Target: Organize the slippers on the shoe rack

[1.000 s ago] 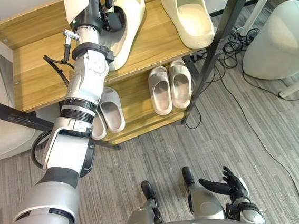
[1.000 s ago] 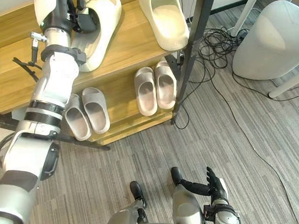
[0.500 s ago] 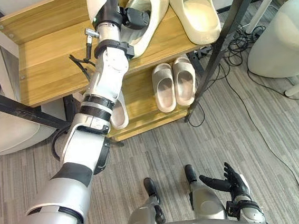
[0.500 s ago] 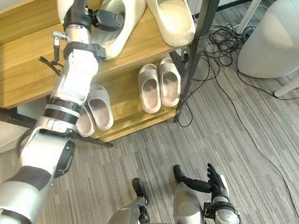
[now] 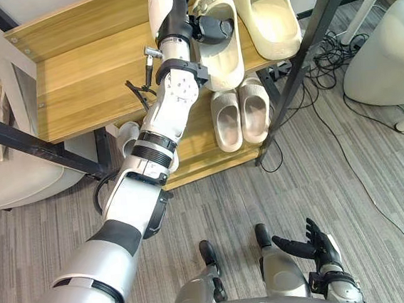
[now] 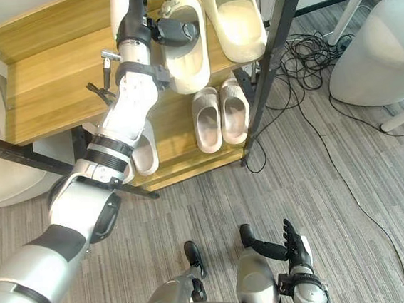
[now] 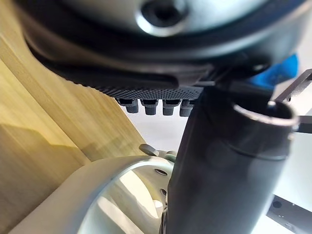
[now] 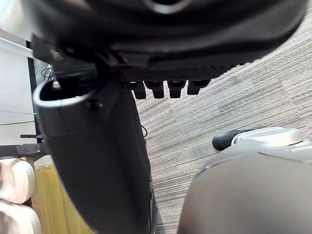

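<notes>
On the rack's top wooden shelf (image 5: 87, 76) a cream slipper (image 5: 222, 53) lies flat, close beside a second cream slipper (image 5: 269, 12) near the right post. My left hand (image 5: 211, 27) sits over the first slipper's strap. In the left wrist view its fingers are straight and its thumb (image 7: 219, 170) reaches down onto the slipper (image 7: 97, 195). A grey-beige pair (image 5: 240, 115) stands on the lower shelf. Another pale slipper (image 5: 125, 134) shows partly behind my left arm. My right hand (image 5: 318, 244) hangs open low over the carpet.
A black slanted rack post (image 5: 301, 63) runs down the rack's right side. Cables (image 5: 328, 50) lie on the carpet behind it. A large white rounded seat (image 5: 385, 48) stands at the right, and a pale cushion (image 5: 3, 170) at the left.
My left hand has moved right along the top shelf with the cream slipper, which went from slanted and apart to straight beside the other one. The camera shifted too. The right hand stayed.
</notes>
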{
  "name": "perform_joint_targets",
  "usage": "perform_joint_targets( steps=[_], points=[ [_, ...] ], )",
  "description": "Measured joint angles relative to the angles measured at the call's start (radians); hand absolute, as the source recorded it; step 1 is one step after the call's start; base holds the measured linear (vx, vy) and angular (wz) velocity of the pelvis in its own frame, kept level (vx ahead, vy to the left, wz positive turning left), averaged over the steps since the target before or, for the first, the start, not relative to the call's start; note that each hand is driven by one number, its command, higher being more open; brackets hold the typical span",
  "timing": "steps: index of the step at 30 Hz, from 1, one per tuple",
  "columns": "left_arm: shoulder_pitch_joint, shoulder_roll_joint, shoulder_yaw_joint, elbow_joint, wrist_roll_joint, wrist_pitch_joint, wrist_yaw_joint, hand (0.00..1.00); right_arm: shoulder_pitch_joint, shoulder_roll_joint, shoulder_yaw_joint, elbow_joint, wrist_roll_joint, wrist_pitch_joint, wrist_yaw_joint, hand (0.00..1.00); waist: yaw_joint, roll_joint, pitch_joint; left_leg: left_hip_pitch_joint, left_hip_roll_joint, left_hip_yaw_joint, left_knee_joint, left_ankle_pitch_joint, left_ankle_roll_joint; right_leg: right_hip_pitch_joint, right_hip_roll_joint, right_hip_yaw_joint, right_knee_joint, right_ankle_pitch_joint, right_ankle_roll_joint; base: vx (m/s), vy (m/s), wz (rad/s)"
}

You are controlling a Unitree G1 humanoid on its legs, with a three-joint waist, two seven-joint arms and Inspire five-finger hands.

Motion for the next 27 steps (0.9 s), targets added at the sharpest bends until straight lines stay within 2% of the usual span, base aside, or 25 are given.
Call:
perform_joint_targets(
  steps=[8,15,21,27],
  points=[
    [0.000,0.000,0.000,0.000,0.008,0.000,-0.002,1.00,0.010,-0.002,0.000,0.000,0.000,-0.001,0.000,1.00,0.004,0.009,-0.006,0.007,-0.001,-0.025,0.000,0.005,-0.003,0.001,-0.006,-0.024,0.040,-0.025,-0.001,0.00,0.014,0.09],
    [0.003,0.004,0.001,0.000,0.039,0.000,-0.005,1.00,0.032,-0.019,0.000,0.003,0.000,-0.001,0.002,1.00,0.028,0.028,-0.018,0.008,-0.001,-0.045,0.000,0.008,-0.006,0.000,-0.010,-0.048,0.073,-0.048,-0.004,0.00,0.004,0.11],
    [0.022,0.006,0.001,-0.012,0.040,0.000,-0.007,1.00,0.031,-0.023,0.000,0.012,0.000,-0.002,0.003,1.00,0.031,0.034,-0.022,0.010,-0.002,-0.057,0.000,0.009,-0.007,0.000,-0.015,-0.060,0.091,-0.063,-0.003,0.01,0.009,0.07],
    [0.168,0.018,0.004,-0.231,-0.019,-0.032,-0.008,1.00,0.028,-0.024,-0.001,0.052,0.000,-0.002,0.003,1.00,0.040,0.038,-0.025,0.018,-0.004,-0.070,0.000,0.009,-0.008,0.011,-0.017,-0.072,0.094,-0.069,-0.003,0.00,0.008,0.05]
  ],
)
